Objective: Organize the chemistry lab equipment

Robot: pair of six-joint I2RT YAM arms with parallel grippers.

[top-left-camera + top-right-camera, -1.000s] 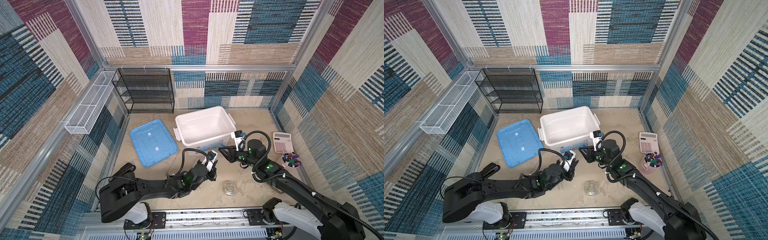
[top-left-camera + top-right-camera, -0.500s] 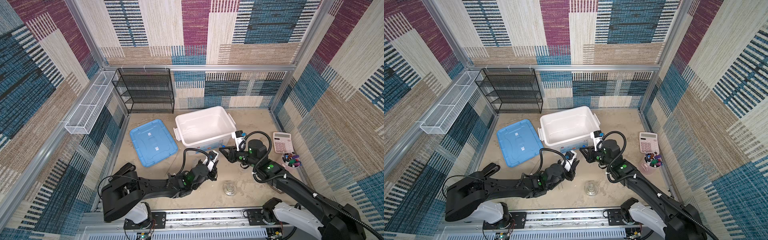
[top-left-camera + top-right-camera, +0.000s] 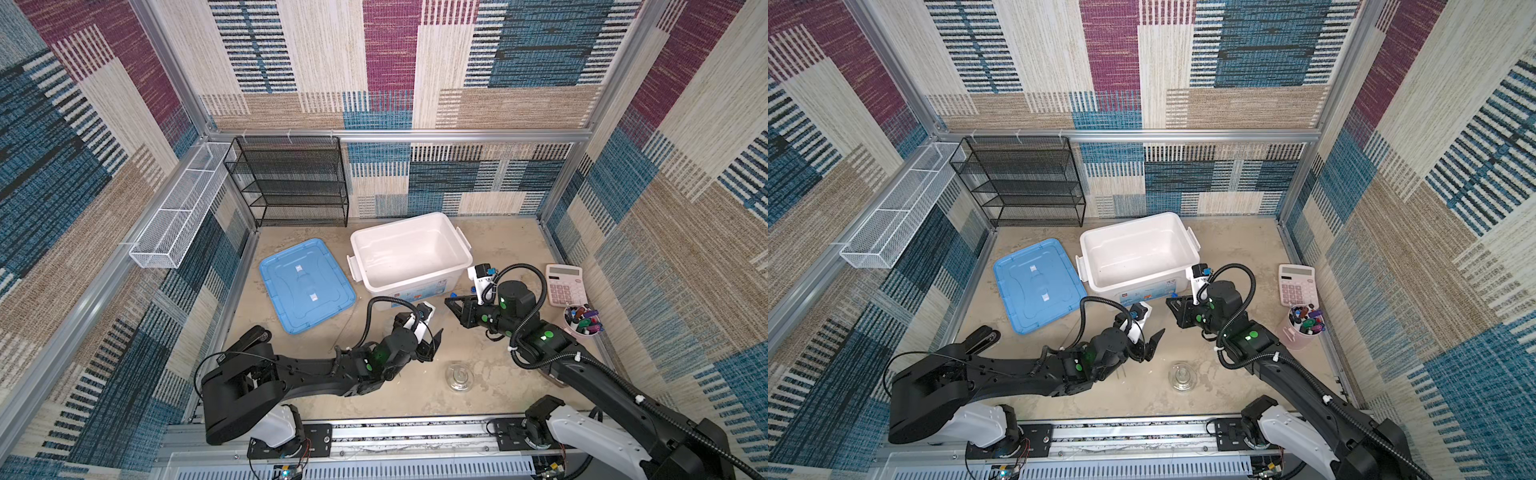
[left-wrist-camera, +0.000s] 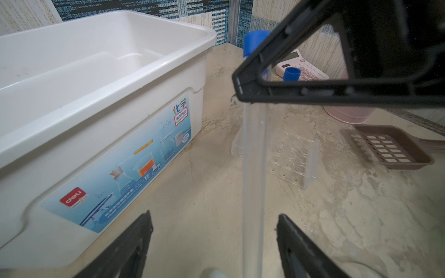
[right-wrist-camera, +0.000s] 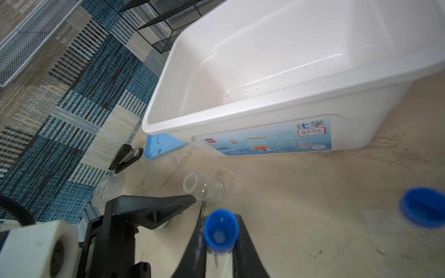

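The tube (image 4: 254, 168), upright near the bin (image 4: 60, 154), is being clenched under its cap (image 5: 220, 232) by the right end effector (image 3: 451, 300), with the left end effector (image 4: 213, 222) released around it, so a straight lift, clearing those spread jaws, is being advised.

So I'm sitting in a little booth, and the walls (image 3: 395, 62) are all wearing this woven patchwork stuff. It's blue, maroon, cream and tan blocks with stripy bits, going round the left, right and far sides. Silver metal framing (image 3: 415, 135) is running up the corners and across the far wall partway up. The floor (image 3: 507, 241) is looking sandy beige and pretty scuffed. A black mesh shelf rack (image 3: 291, 183) is standing in the far left corner against the far wall. A long white wire basket (image 3: 183, 208) is hanging on the left wall just beside it. Soft, even light is falling over everything.
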